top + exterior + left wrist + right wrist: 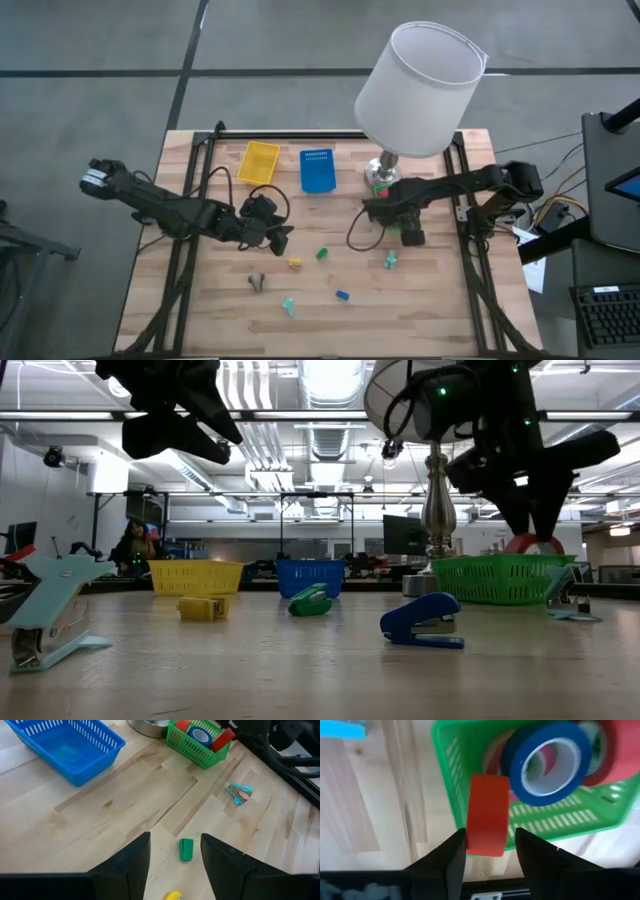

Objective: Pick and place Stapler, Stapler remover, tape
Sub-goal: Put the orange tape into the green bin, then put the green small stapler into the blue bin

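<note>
My right gripper [487, 837] is opening around a red tape roll [487, 815] and hovers over the near wall of the green basket [449, 775]. A blue tape roll [547, 762] and other red rolls [615, 755] lie inside that basket. My left gripper [175, 842] hangs open above the table, over a small green stapler [186, 850] that lies flat on the wood. A teal staple remover [241, 792] lies between that stapler and the green basket [195, 751]. A yellow stapler [294, 264] and a blue stapler [342, 296] rest on the table nearby. My right gripper has the red tape roll between its two fingers, one finger on each flat side, so the roll's outer red band [487, 827] faces the wrist camera. The fingers point down from above. The roll stands on edge, lifted clear just above the green basket's rim [490, 564].
A yellow basket [258, 163] and a blue basket [318, 170] stand at the table's far side. A lamp with a white shade [420, 85] stands on its metal base [380, 172] behind the green basket. Another teal remover [290, 305] and a grey one [257, 283] lie nearer.
</note>
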